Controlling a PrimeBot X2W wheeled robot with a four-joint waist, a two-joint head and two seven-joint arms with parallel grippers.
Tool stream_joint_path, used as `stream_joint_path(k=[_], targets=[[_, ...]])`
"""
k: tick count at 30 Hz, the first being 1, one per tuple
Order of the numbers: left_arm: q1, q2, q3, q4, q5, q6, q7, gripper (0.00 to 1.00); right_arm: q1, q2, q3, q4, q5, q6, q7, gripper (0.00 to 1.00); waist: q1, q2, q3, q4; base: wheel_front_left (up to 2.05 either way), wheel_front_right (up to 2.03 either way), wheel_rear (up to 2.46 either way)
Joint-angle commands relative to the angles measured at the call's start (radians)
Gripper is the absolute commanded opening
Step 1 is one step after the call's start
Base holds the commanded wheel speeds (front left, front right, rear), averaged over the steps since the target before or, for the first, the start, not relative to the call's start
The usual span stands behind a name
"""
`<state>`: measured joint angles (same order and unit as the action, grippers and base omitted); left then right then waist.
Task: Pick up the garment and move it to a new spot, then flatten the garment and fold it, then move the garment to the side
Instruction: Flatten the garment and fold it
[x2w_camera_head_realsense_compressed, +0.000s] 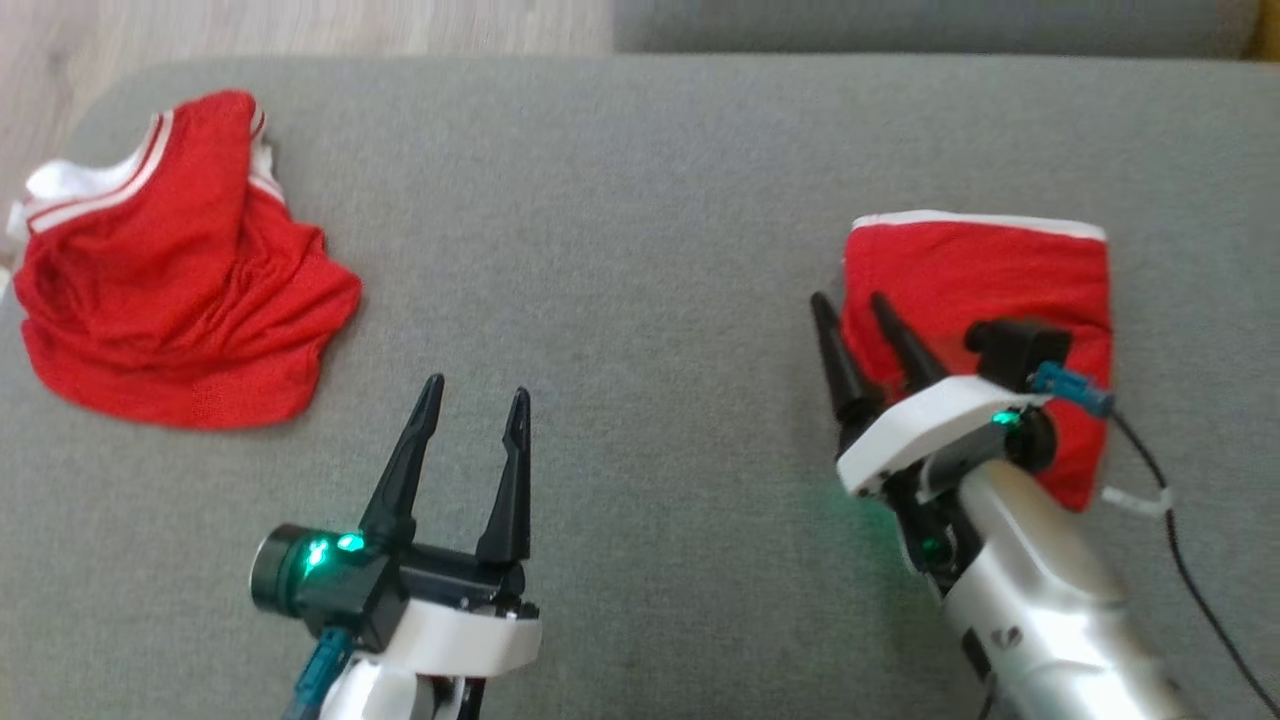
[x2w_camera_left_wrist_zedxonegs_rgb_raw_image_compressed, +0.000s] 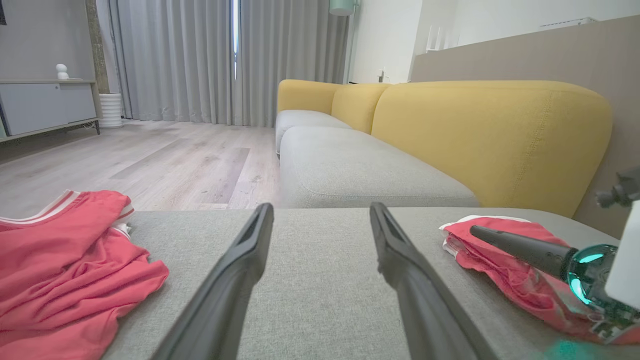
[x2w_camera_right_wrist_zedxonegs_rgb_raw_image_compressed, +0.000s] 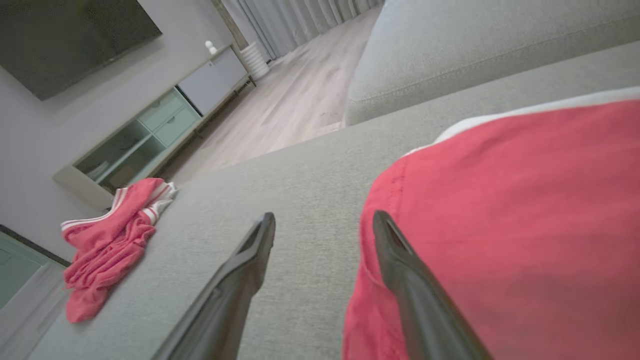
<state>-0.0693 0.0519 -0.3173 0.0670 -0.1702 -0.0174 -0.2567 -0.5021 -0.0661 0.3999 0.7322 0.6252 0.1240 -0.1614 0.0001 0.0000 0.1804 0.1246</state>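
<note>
Head view looks down on a grey cushion (x2w_camera_head_realsense_compressed: 640, 200) with two red pieces of clothing on it. The folded garment (x2w_camera_head_realsense_compressed: 980, 270) lies flat toward the cushion's right edge, a neat rectangle with a white band along its far side. The right gripper (x2w_camera_head_realsense_compressed: 850, 300) sits at that garment's left edge with its fingers spread wide and nothing between them. In the right wrist view the right gripper (x2w_camera_right_wrist_zedxonegs_rgb_raw_image_compressed: 325, 215) has one finger over bare grey fabric and the other over the folded garment (x2w_camera_right_wrist_zedxonegs_rgb_raw_image_compressed: 500, 200); whether the fingertips touch the cloth I cannot tell. The left gripper (x2w_camera_head_realsense_compressed: 478, 388) is over bare cushion near the front edge, between the two garments, its fingers also wide apart and holding nothing; the left wrist view shows the same spread (x2w_camera_left_wrist_zedxonegs_rgb_raw_image_compressed: 321, 205). A crumpled red garment (x2w_camera_head_realsense_compressed: 180, 290) with white striped trim is bunched at the far left corner, well apart from both grippers.
</note>
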Motion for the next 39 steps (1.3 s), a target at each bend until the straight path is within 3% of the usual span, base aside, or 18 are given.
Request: stream_joint_path(k=[1, 7, 12, 19, 24, 26, 32, 39], targets=[[0.01, -0.002, 0.043, -0.027, -0.01, 0.012, -0.005, 1.0, 0.022, 0.016, 0.059, -0.048, 0.028, 0.007, -0.024, 1.0, -0.0001, 0.0, -0.055, -0.026, 0.0, 0.0, 0.0], [0.065, -0.002, 0.052, -0.027, -0.016, 0.036, -0.005, 1.0, 0.162, -0.029, 0.142, -0.184, 0.111, 0.007, -0.059, 1.0, -0.0001, 0.0, -0.139, -0.05, 0.0, 0.0, 0.0], [0.114, -0.002, 0.055, -0.033, -0.017, 0.053, -0.005, 1.0, 0.273, -0.086, 0.125, -0.276, 0.069, 0.007, -0.091, 1.0, -0.0001, 0.0, -0.191, -0.059, 0.0, 0.0, 0.0], [0.21, -0.002, 0.073, -0.066, 0.004, 0.091, -0.005, 1.0, 0.464, -0.108, -0.076, -0.514, -0.148, 0.007, -0.1, 1.0, -0.0001, 0.0, -0.248, -0.081, 0.0, 0.0, 0.0], [0.258, -0.002, 0.062, -0.072, 0.023, 0.1, -0.005, 1.0, 0.569, -0.076, -0.178, -0.559, -0.242, 0.007, -0.1, 1.0, -0.0001, 0.0, -0.269, -0.075, 0.0, 0.0, 0.0], [0.262, -0.002, 0.055, -0.071, 0.025, 0.101, -0.005, 1.0, 0.585, -0.068, -0.203, -0.551, -0.258, 0.007, -0.1, 0.0, -0.0001, 0.0, -0.271, -0.066, 0.0, 0.0, 0.0], [0.25, -0.002, 0.036, -0.077, 0.029, 0.101, -0.005, 1.0, 0.543, -0.032, -0.268, -0.411, -0.286, 0.007, -0.097, 0.0, -0.0001, 0.0, -0.265, -0.027, 0.0, 0.0, 0.0], [0.241, -0.002, 0.015, -0.077, 0.025, 0.092, -0.005, 1.0, 0.316, -0.029, -0.277, -0.177, -0.366, 0.007, -0.07, 0.0, -0.0001, 0.0, -0.233, 0.027, 0.0, 0.0, 0.0]])
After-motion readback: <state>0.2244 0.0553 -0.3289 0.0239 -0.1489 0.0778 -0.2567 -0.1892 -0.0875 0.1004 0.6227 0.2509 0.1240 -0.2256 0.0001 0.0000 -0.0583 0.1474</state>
